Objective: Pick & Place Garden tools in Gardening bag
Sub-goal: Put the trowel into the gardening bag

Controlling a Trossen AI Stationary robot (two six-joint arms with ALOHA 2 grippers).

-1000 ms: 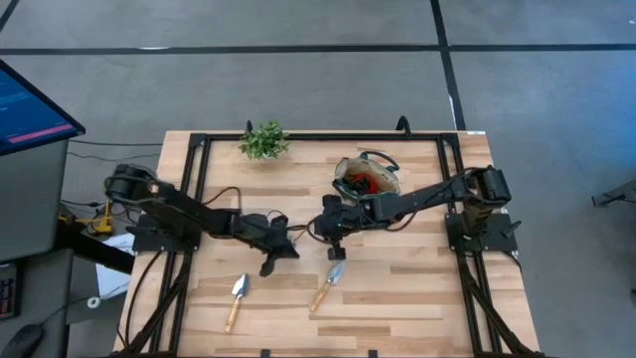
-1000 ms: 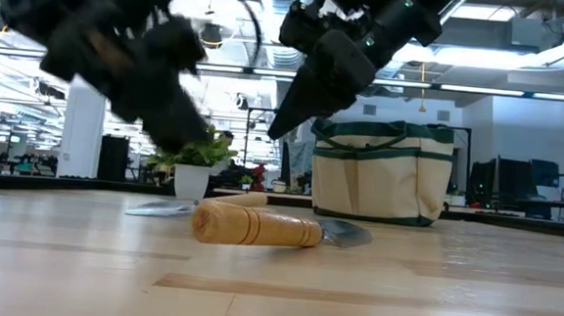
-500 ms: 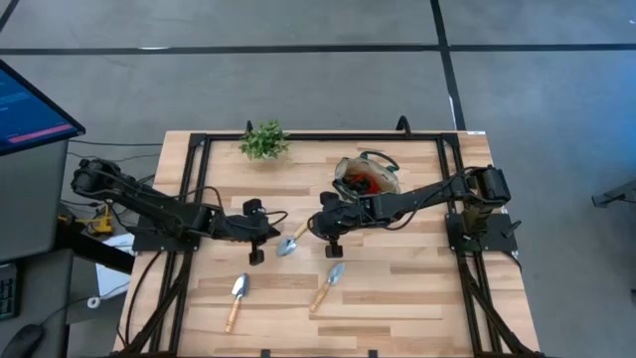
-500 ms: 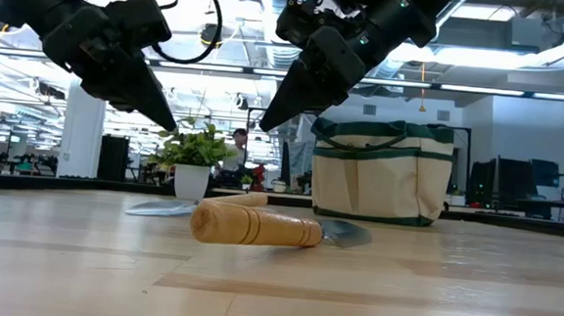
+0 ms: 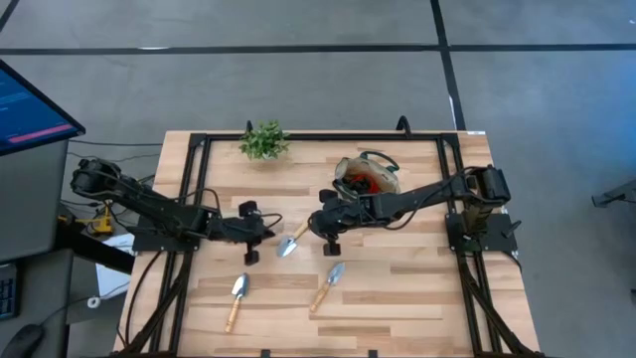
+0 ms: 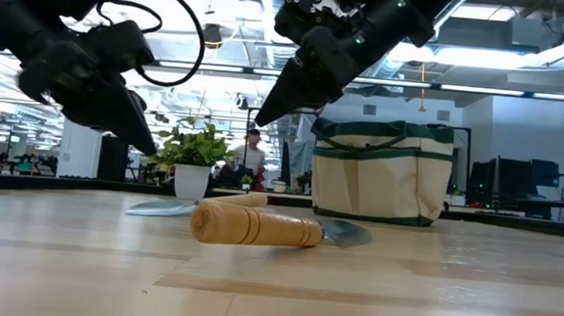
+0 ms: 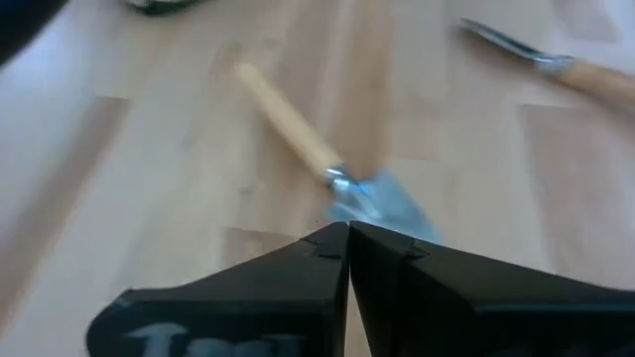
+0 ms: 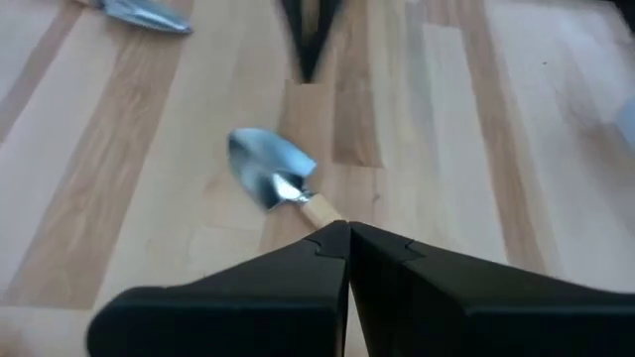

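Observation:
A trowel [image 5: 291,242] with a silver head and a light wooden handle lies flat on the table between my two grippers. It also shows in the left wrist view [image 7: 317,159] and the right wrist view [image 8: 273,174]. My left gripper [image 5: 256,239] is shut and empty, hanging above the table left of the trowel [image 6: 150,148]. My right gripper [image 5: 320,227] is shut and empty, raised over the trowel's handle end [image 6: 262,118]. The beige, green-trimmed bag [image 5: 366,179] stands upright at the far right and holds a red-and-black tool.
Two more wooden-handled tools lie near the front edge, one [image 5: 237,298] at the left and one [image 5: 326,286] in the middle. A green potted plant [image 5: 263,139] stands at the far edge. People show in the room behind the table [image 6: 253,156].
My left arm has drawn back toward the table's left edge, uncovering the trowel, which lies where it was. My right gripper has shifted a little toward the left.

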